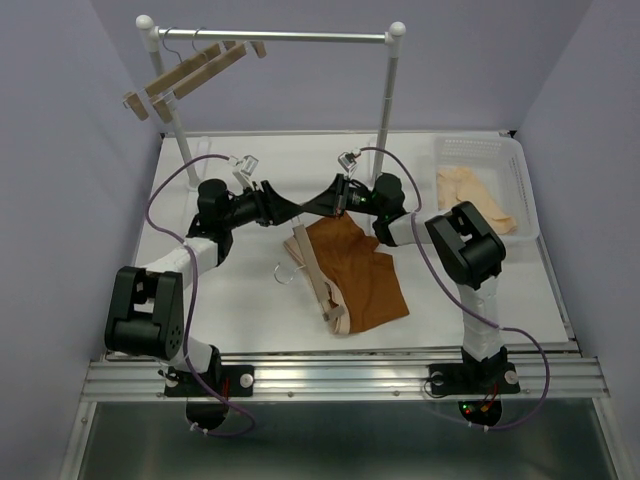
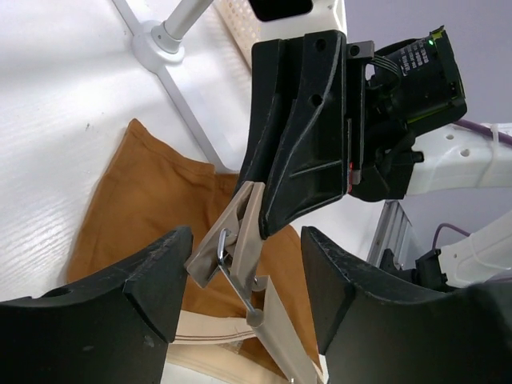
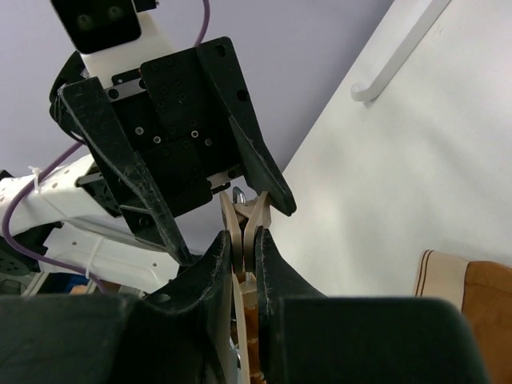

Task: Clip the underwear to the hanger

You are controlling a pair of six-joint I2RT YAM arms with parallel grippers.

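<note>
The rust-brown underwear [image 1: 365, 275] lies flat on the white table, its beige waistband under the light-wood hanger [image 1: 318, 285]. The hanger's wire hook [image 1: 283, 272] points left. At the hanger's far end my right gripper [image 3: 243, 248] is shut on the wooden clip [image 3: 250, 212], pinching its two halves. My left gripper [image 2: 244, 292] is open, one finger [image 2: 152, 280] on each side of that same clip [image 2: 240, 232]; the clip's left tip is close to one pad. In the top view both grippers meet tip to tip, left [image 1: 287, 211] and right [image 1: 313, 208]. The underwear [image 2: 144, 200] spreads below.
A white clothes rack [image 1: 270, 37] stands at the back with two spare wooden hangers [image 1: 190, 75] on its left end. Its foot [image 2: 156, 40] is near the underwear. A white basket [image 1: 505, 160] at the right holds a pale cream garment [image 1: 475, 195].
</note>
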